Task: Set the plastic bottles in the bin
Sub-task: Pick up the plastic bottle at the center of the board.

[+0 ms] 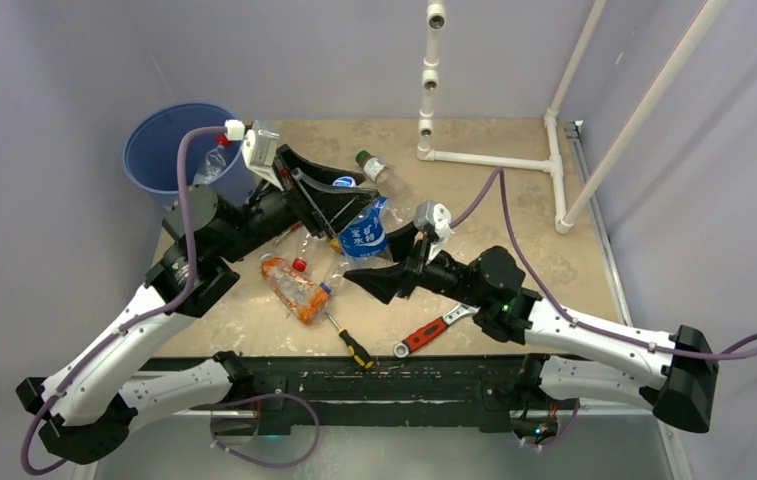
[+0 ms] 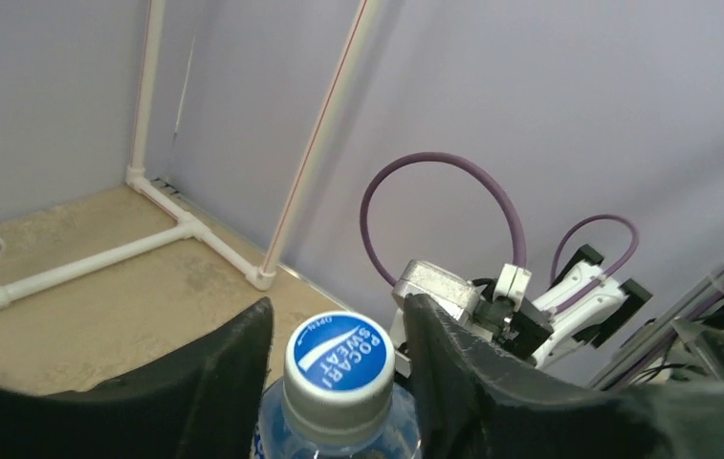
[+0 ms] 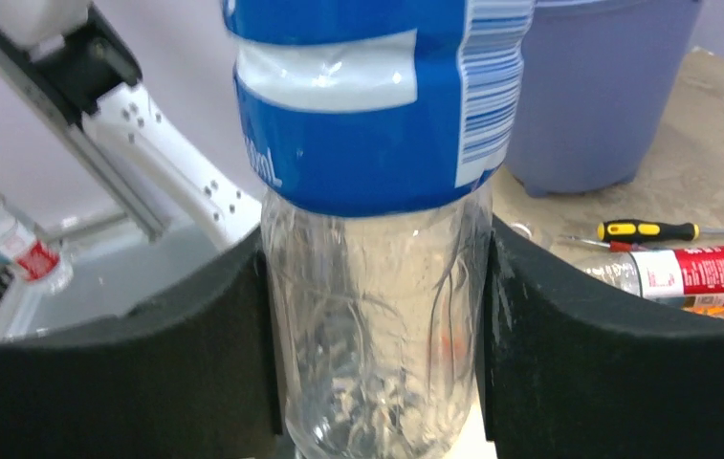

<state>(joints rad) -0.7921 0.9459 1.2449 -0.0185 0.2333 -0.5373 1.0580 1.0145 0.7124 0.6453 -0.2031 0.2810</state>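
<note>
A clear bottle with a blue label and a blue cap is held between both arms above the table. My left gripper is half open round its neck, with the cap between the fingers. My right gripper is shut on its clear lower body, below the blue label. The blue bin stands at the far left corner with a clear bottle inside. An orange-filled bottle and a green-capped bottle lie on the table.
A yellow-handled screwdriver and a red-handled wrench lie near the front edge. A white pipe frame stands at the back right. In the right wrist view the bin, a screwdriver and a red-labelled bottle lie behind.
</note>
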